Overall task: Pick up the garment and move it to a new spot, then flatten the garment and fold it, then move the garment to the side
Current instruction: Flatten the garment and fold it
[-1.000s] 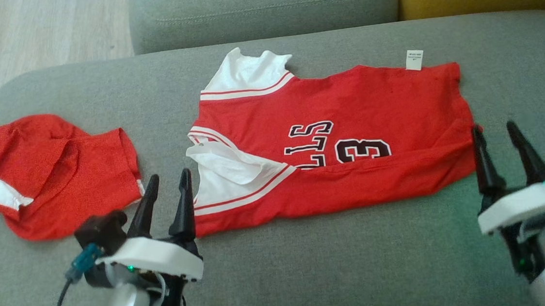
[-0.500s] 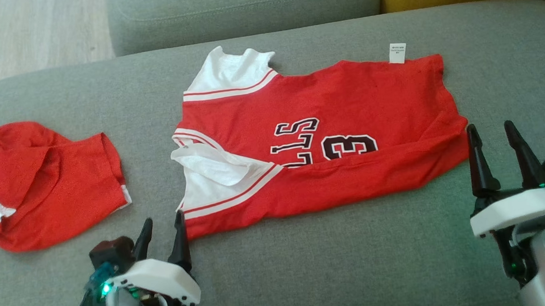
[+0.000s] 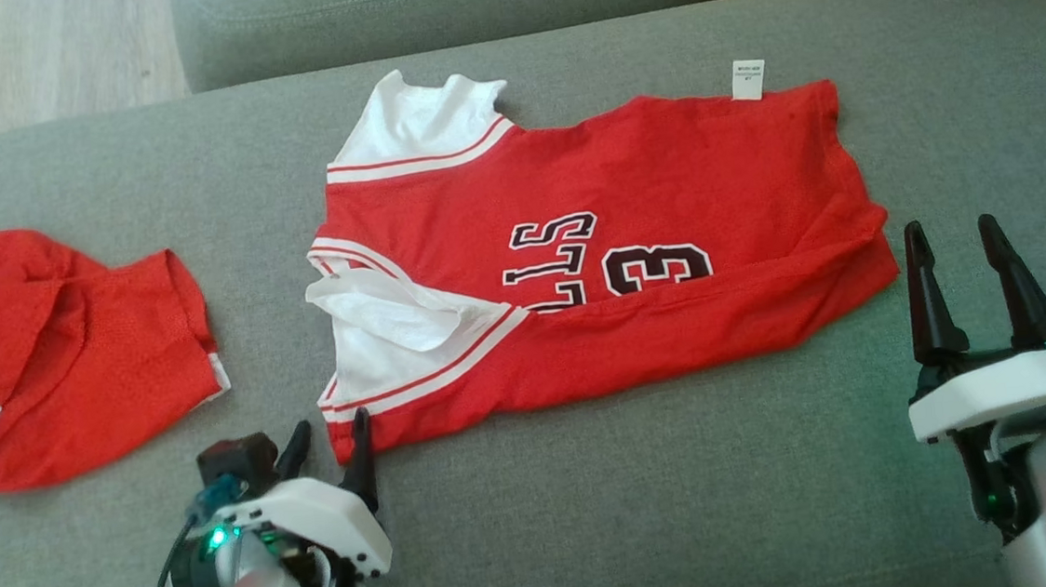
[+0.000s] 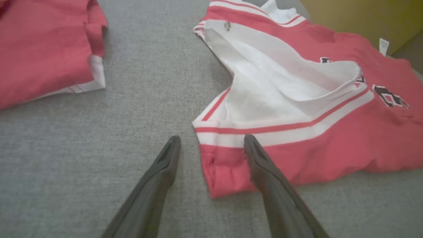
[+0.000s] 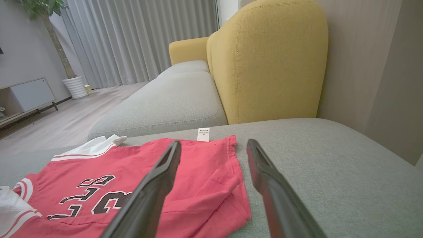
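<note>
The garment [image 3: 663,180], a red jersey with white trim and black lettering, lies spread on the grey sofa seat [image 3: 643,508]. Its near long edge is folded over. My left gripper [image 3: 331,422] stands open at the garment's near left corner. In the left wrist view this gripper [image 4: 211,138] has the red hem corner of the garment [image 4: 330,145] partly between its fingers, one finger over the cloth. My right gripper [image 3: 951,224] is open just right of the garment's near right corner. The right wrist view has this gripper [image 5: 214,142] above the garment's [image 5: 205,165] edge.
A second red garment [image 3: 61,358] lies crumpled at the seat's left end, and its hem [image 4: 43,46] shows in the left wrist view. Behind are a grey cushion [image 3: 425,2] and a yellow cushion [image 5: 267,62]. Wooden floor [image 3: 19,62] lies beyond the left end.
The head camera has shifted, so the whole picture slid up and left. My left gripper has come down at the garment's near left corner. The right gripper has hardly moved.
</note>
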`<state>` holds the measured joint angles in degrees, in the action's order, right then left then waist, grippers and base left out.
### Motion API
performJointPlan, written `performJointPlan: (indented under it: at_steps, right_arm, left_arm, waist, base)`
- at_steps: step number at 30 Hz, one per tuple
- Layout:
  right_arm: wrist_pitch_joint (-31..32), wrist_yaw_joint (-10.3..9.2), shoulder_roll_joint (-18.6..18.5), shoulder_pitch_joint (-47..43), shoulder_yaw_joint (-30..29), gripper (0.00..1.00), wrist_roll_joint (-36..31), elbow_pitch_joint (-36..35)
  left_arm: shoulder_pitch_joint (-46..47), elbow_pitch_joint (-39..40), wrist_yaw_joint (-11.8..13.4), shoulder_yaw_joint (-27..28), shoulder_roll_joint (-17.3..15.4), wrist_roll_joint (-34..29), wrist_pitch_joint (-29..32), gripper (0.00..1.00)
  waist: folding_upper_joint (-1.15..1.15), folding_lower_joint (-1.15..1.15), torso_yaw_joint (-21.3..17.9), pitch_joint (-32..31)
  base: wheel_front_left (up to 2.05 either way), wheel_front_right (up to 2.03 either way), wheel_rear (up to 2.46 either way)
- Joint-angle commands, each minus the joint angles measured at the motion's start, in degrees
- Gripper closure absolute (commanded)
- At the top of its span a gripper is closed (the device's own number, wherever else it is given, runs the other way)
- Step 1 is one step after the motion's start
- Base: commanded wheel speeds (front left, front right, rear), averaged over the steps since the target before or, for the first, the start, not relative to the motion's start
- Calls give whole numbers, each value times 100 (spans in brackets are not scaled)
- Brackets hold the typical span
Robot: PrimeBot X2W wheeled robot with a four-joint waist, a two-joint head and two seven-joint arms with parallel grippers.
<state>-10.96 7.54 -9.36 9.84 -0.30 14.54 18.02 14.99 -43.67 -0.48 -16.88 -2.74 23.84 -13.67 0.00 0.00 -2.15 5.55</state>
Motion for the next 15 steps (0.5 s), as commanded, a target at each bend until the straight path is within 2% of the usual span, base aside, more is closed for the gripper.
performJointPlan:
  at_steps: [1,5,7,8,9,11,15]
  right_arm:
    - [13,-5,17,72,92,0,-54,-224]
    - [11,-5,32,107,95,0,-66,-247]
    - [13,-5,42,125,84,0,-73,-255]
    - [14,-5,47,131,70,0,-78,-256]
    - [20,-5,53,135,45,0,-85,-250]
    - [45,-5,80,147,-39,0,-109,-212]
    - [201,-5,228,200,-236,0,-94,-93]
  left_arm:
    - [340,23,39,108,-49,-34,16,0]
    - [508,-306,131,32,-75,-96,222,0]
    - [584,-441,73,-62,-76,-134,354,0]
    - [616,-490,26,-100,-75,-137,401,64]
    - [647,-513,-9,-121,-74,-134,402,100]
    - [700,-520,-59,-138,-72,-116,359,100]
    - [781,-371,9,-53,-108,-108,104,100]
  waist:
    - [0,0,-15,40]
    - [0,0,-45,105]
    - [0,0,-50,123]
    - [0,0,-48,129]
    - [0,0,-41,132]
    - [0,0,-19,132]
    - [0,0,31,127]
  base:
    - [0,0,0]
    - [0,0,0]
    - [0,0,0]
    - [0,0,0]
    - [0,0,0]
    - [0,0,0]
    - [0,0,0]
